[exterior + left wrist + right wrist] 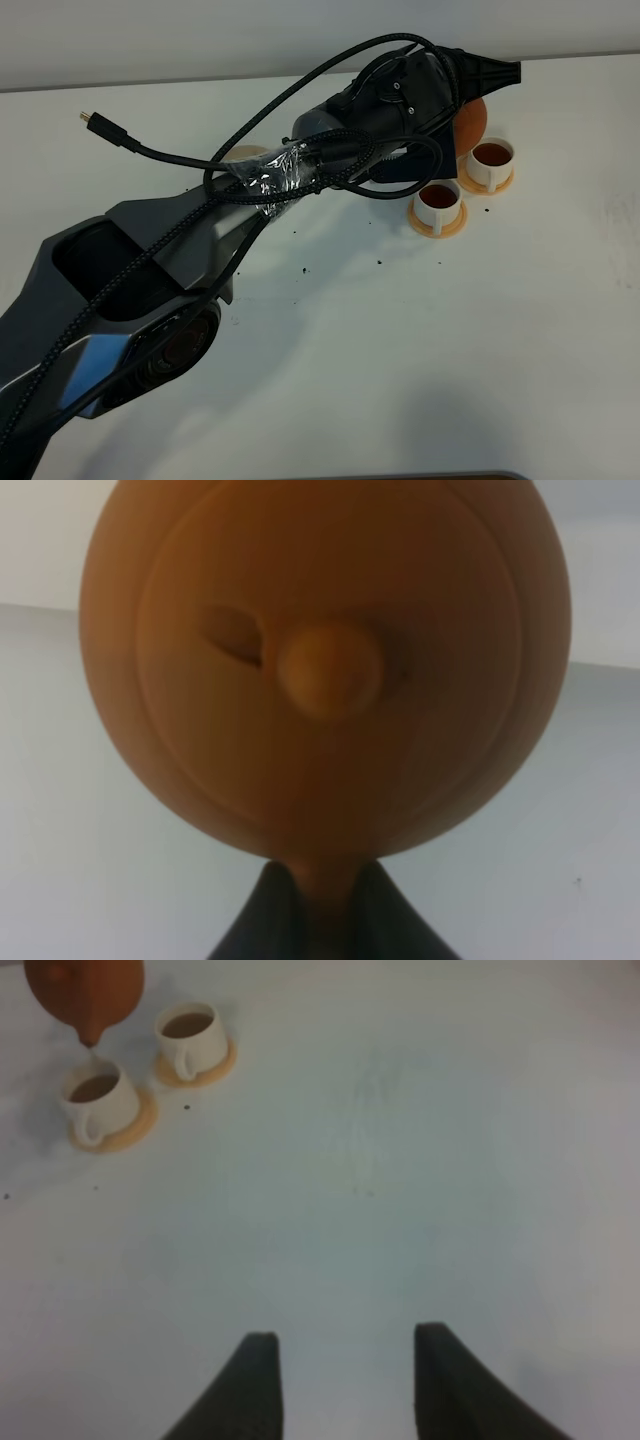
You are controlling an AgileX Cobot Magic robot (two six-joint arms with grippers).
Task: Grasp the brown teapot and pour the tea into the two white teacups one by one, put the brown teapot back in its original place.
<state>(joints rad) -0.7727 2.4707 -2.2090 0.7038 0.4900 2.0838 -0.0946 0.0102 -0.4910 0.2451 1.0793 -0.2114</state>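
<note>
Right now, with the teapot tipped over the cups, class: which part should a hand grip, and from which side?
The side handle. The brown teapot has a round, smooth body too wide to pinch; the handle is a narrow stub sticking straight out. Come from the lid side, across the handle, as the left hand does, shut on it, leaving the spout free.

no readable text, no labels, no brands, no numbers in any view
</note>
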